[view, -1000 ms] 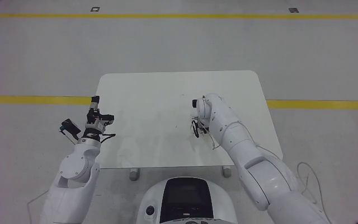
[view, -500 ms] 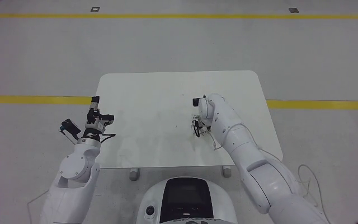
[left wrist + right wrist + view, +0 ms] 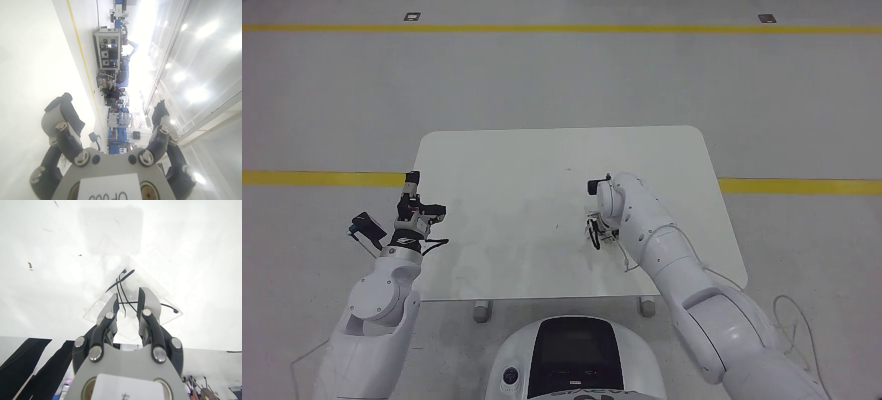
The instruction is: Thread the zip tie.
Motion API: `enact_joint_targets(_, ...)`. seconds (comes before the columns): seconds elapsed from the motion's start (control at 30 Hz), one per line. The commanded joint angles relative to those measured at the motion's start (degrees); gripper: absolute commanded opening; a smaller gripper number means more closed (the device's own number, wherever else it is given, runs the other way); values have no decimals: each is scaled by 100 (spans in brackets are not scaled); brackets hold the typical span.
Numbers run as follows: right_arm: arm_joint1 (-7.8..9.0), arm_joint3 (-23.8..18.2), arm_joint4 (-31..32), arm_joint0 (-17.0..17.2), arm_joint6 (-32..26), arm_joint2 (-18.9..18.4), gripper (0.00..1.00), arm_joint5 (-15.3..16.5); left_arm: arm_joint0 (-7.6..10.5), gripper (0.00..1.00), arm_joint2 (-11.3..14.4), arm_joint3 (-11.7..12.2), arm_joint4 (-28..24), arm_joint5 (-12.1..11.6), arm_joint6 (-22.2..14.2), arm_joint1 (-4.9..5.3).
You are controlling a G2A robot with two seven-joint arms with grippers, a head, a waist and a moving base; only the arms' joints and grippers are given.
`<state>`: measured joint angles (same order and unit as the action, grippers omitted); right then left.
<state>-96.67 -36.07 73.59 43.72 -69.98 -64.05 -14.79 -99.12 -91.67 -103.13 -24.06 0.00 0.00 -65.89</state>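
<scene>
A clear tray (image 3: 155, 291) lies flat on the white tabletop (image 3: 522, 200), and a loose pile of black zip ties (image 3: 119, 282) lies crossed inside it. The right end effector (image 3: 127, 298) hangs just above the tray, tips pointing down at the pile. Its fingers (image 3: 149, 300) are partly apart and hold nothing. One tie strand runs across the gap between them, and I cannot tell whether the tips touch it. Another tie's head rests near a corner of the tray. The left end effector (image 3: 113, 102) is well apart from the tray, at the tabletop's edge. It is tilted up toward the room, with fingers spread wide and empty.
</scene>
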Motion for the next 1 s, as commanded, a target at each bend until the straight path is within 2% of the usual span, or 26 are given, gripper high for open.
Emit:
enact_joint_targets(0.0,-11,59,-24,-19,24,23,17,2,0,100,0,0,0,0,0,0)
enact_joint_targets(0.07,-23,124,-47,-40,52,51,14,1,0,100,0,0,0,0,0,0)
enact_joint_targets(0.2,-43,234,-97,-83,107,90,0,-4,0,100,0,0,0,0,0,0)
enact_joint_targets(0.47,-48,195,-104,-143,75,133,0,-59,0,100,0,0,0,0,0,0)
enact_joint_targets(0.7,43,-389,-61,27,-236,49,0,28,0,100,0,0,0,0,0,0)
enact_joint_targets(0.97,205,-1255,90,450,-635,-142,0,109,0,100,0,0,0,0,0,0)
